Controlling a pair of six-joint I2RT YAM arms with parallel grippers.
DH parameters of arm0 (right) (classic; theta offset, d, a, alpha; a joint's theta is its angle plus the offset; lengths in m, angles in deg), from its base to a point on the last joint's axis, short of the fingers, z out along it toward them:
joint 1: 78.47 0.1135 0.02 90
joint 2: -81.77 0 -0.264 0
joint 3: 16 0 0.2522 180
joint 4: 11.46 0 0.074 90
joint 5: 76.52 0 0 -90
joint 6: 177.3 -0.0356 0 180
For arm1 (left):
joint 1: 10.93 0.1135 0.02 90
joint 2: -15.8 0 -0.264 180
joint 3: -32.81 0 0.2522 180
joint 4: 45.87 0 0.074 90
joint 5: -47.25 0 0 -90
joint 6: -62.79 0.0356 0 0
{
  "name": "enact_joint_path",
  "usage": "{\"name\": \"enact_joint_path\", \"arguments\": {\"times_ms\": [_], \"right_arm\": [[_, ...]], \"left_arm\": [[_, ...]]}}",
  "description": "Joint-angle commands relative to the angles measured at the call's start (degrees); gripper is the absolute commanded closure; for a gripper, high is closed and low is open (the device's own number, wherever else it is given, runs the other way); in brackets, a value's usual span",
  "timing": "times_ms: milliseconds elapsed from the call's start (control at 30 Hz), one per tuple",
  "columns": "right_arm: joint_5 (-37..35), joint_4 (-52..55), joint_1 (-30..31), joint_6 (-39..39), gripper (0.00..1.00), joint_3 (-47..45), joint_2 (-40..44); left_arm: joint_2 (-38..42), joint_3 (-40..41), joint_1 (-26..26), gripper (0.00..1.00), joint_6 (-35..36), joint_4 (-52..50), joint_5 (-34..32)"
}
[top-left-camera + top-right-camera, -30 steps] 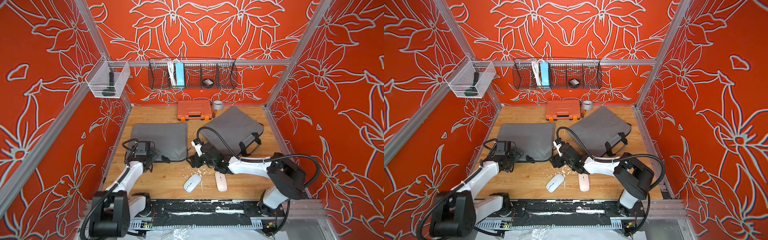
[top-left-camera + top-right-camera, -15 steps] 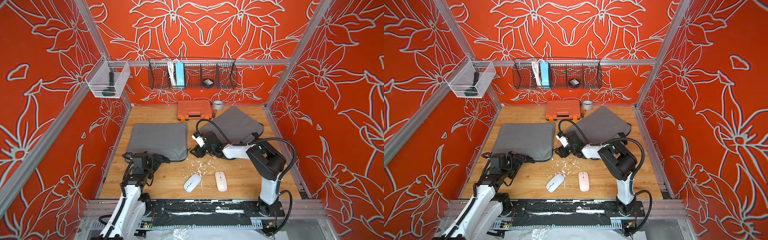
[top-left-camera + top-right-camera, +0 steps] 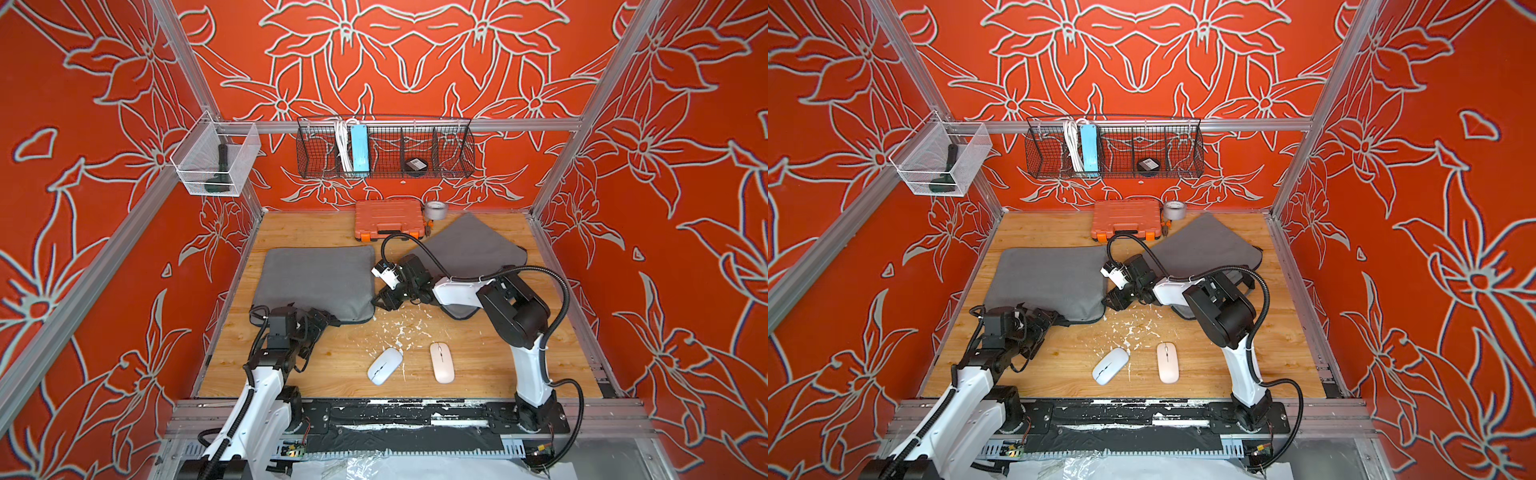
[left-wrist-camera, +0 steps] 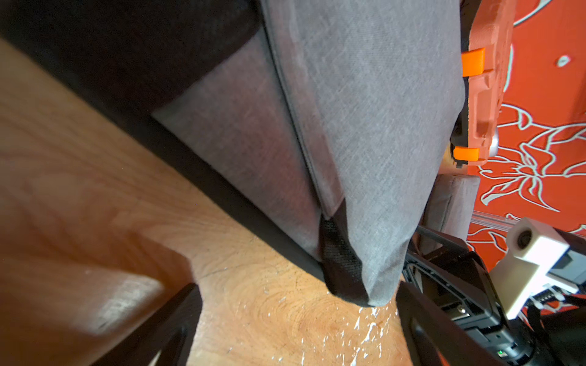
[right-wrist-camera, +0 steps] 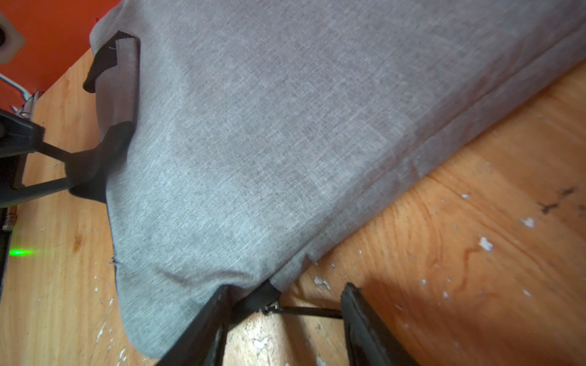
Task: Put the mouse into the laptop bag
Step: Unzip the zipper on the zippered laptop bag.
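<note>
**Bag shut, both mice on the wood**

At the left of the wooden worktop, the left gripper sits at the front edge of the flat grey fabric laptop bag, toward that bag's front-left corner; its jaws stand wide apart and, as far as the views show, clamp nothing. The bag lies flat on the left half of the worktop, and its front seam looks closed. At its front-right corner is the right gripper; the right wrist view shows its jaws apart on either side of the small black zip pull, whose tab lies across the gap and reaches one finger; no clamp on it shows.

Near the middle of the front edge lies the white oval mouse, and just to its right the pale pink oval mouse; both rest flat on the wood, apart from each other and well apart from both grippers; the task does not say which is meant. Toward the back-right corner a second grey fabric bag lies askew, partly under the right arm.

By my reading the task is at its start; the zip has to be gripped and drawn open, then a mouse lifted and slid inside.
</note>
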Motion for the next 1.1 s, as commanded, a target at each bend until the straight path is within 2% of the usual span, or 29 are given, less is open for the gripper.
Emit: {"name": "enact_joint_path", "arguments": {"times_ms": [0,167,500,800,1067], "right_arm": [[2.9,1.1,0.1,1.2,0.48,-0.2,-1.3],[2.4,-1.8,0.1,0.4,0.59,-3.9,0.4],[-1.7,-4.2,0.1,-0.7,0.69,-8.1,2.5],[-5.8,-6.4,0.9,-3.5,0.55,-13.2,7.3],[-16.0,-5.7,6.0,-5.0,0.42,-15.1,7.6]], "left_arm": [[0.0,0.2,-0.1,0.03,-0.6,1.0,0.1],[-2.0,0.8,-0.1,0.03,-1.2,2.7,0.7],[-3.2,1.0,-0.1,0.05,-1.2,2.9,-1.1],[-3.0,0.8,-0.1,0.04,-1.4,2.8,-1.0],[-2.1,0.8,-0.1,0.04,-1.4,2.4,-1.0]]}}
